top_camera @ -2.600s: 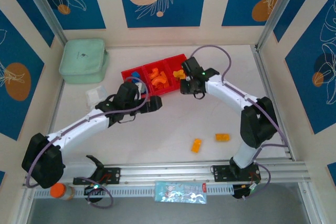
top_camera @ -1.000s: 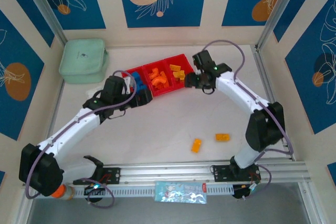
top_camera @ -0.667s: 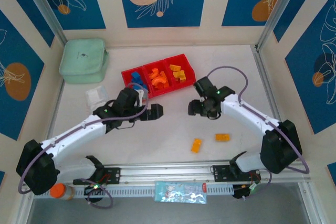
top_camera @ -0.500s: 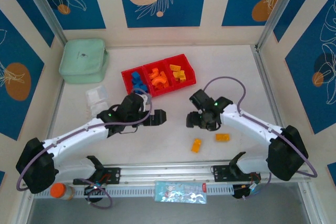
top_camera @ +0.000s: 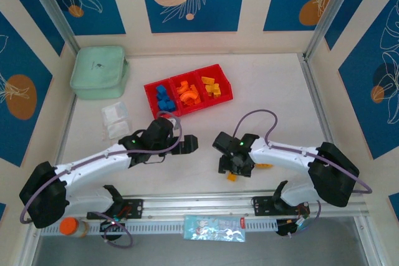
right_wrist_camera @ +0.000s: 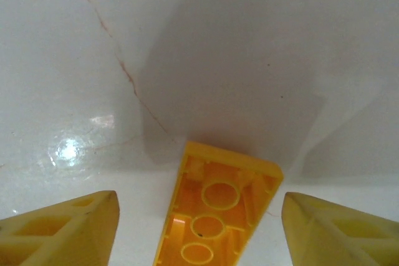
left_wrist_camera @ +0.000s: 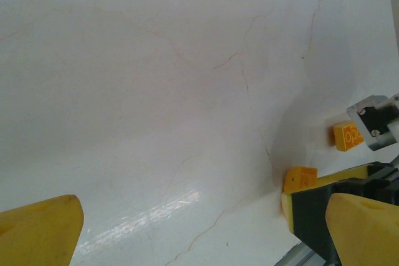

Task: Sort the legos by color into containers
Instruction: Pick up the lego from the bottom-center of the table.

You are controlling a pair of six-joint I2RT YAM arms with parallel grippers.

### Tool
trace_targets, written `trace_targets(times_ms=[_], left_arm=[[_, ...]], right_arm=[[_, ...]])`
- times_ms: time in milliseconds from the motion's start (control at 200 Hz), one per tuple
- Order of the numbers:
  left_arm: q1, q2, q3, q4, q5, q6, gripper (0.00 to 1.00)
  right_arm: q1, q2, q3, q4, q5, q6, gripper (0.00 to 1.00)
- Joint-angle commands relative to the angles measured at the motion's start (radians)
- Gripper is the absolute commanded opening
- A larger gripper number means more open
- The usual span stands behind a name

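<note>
The red tray (top_camera: 147, 88) at the back holds blue legos (top_camera: 163, 97) in its left compartment, orange arches (top_camera: 186, 91) in the middle one and yellow-orange legos (top_camera: 212, 86) in the right one. A yellow-orange brick (top_camera: 232, 177) lies near the table's front. My right gripper (top_camera: 230, 165) is low over it and open. In the right wrist view the brick (right_wrist_camera: 218, 216) lies underside up between the spread fingers of the right gripper (right_wrist_camera: 202, 232), untouched. A second yellow-orange brick (top_camera: 265, 166) lies beside the right arm. My left gripper (top_camera: 189, 144) hovers open and empty at mid-table. The left wrist view shows the left gripper (left_wrist_camera: 199, 235) and both bricks (left_wrist_camera: 300, 177) (left_wrist_camera: 346, 136).
A mint green pouch (top_camera: 100, 71) sits at the back left, and a small clear box (top_camera: 115, 119) lies in front of it. An aluminium rail (top_camera: 206, 204) runs along the near edge. Side walls close in the table.
Both arms have drawn back from the red tray toward the near edge. The right gripper has come down over the yellow-orange brick; the left one has moved only a little.
</note>
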State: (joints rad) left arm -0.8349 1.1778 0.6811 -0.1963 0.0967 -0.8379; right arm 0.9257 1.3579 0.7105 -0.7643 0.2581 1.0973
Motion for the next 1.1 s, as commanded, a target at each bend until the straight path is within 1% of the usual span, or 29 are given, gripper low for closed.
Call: trace_targets(times_ms=[0, 90, 325, 445, 645, 790, 920, 1095], left_arm=[[-0.009, 0.018, -0.009, 0.017, -0.012, -0.012, 0.99], [-0.009, 0.023, -0.002, 0.012, -0.012, -0.007, 0.99], [-0.009, 0.026, 0.003, 0.006, -0.022, -0.002, 0.99], [-0.009, 0.027, 0.007, 0.009, -0.022, 0.000, 0.99], [-0.004, 0.021, 0.041, -0.022, -0.030, 0.036, 0.99], [0.009, 0.016, 0.078, -0.048, -0.031, 0.064, 0.99], [0.040, -0.011, 0.102, -0.086, -0.043, 0.090, 0.99], [0.123, -0.060, 0.122, -0.117, -0.031, 0.126, 0.99]], right_arm=[[0.010, 0.026, -0.011, 0.030, 0.004, 0.033, 0.66], [0.011, 0.039, -0.004, 0.042, 0.006, 0.016, 0.60], [0.012, 0.042, 0.008, 0.036, 0.016, -0.018, 0.38], [0.013, 0.026, 0.018, 0.036, 0.021, -0.042, 0.29], [-0.006, -0.003, 0.110, -0.002, 0.050, -0.137, 0.28], [-0.062, 0.012, 0.216, 0.003, 0.062, -0.263, 0.28], [-0.139, 0.075, 0.336, 0.042, 0.042, -0.385, 0.29], [-0.229, 0.213, 0.543, 0.080, 0.053, -0.512, 0.29]])
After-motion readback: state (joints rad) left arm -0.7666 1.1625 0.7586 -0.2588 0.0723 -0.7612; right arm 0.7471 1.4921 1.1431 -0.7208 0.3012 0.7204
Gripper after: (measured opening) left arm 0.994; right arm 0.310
